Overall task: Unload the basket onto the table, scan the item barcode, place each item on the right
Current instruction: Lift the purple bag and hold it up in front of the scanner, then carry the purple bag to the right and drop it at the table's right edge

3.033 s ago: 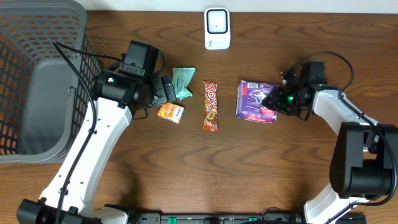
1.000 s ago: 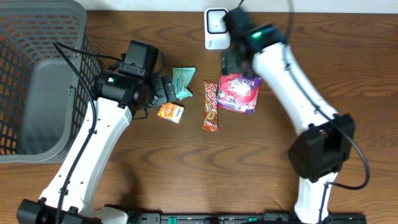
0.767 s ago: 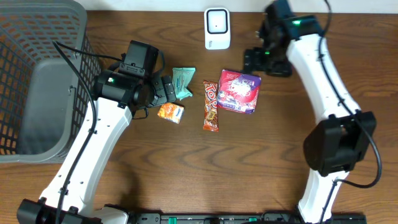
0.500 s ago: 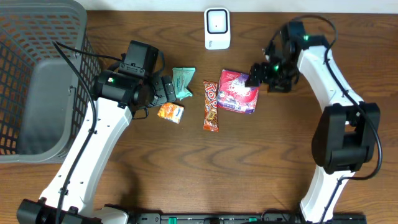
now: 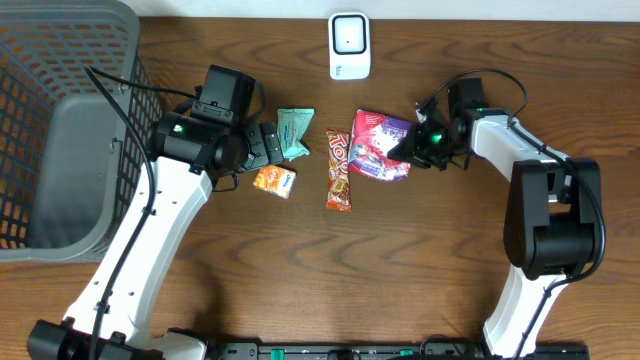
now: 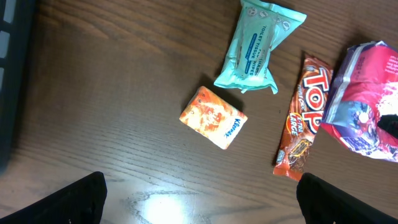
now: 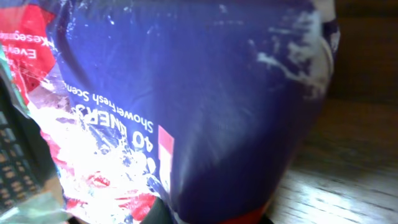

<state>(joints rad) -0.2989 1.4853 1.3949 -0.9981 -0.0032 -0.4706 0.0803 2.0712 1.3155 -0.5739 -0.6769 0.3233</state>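
Here, in the middle of the tabletop, an orange packet (image 5: pixel 274 181) and a candy bar (image 5: pixel 339 171) lie nearest. Just behind them the left gripper (image 5: pixel 266 142) hangs with its jaws wide apart, beside a green packet (image 5: pixel 295 130). Right of the bar, the right gripper (image 5: pixel 408 150) is clamped on the right edge of the pink and purple bag (image 5: pixel 378 146). The scanner (image 5: pixel 349 45) stands at the far edge.

Right gripper (image 5: pixel 408 148) pinches red-purple crinkly plastic packet (image 5: pixel 375 145) at its 3 o'clock edge; white boxy scanner (image 5: pixel 349 45) sits roughly 12 o'clock from it.
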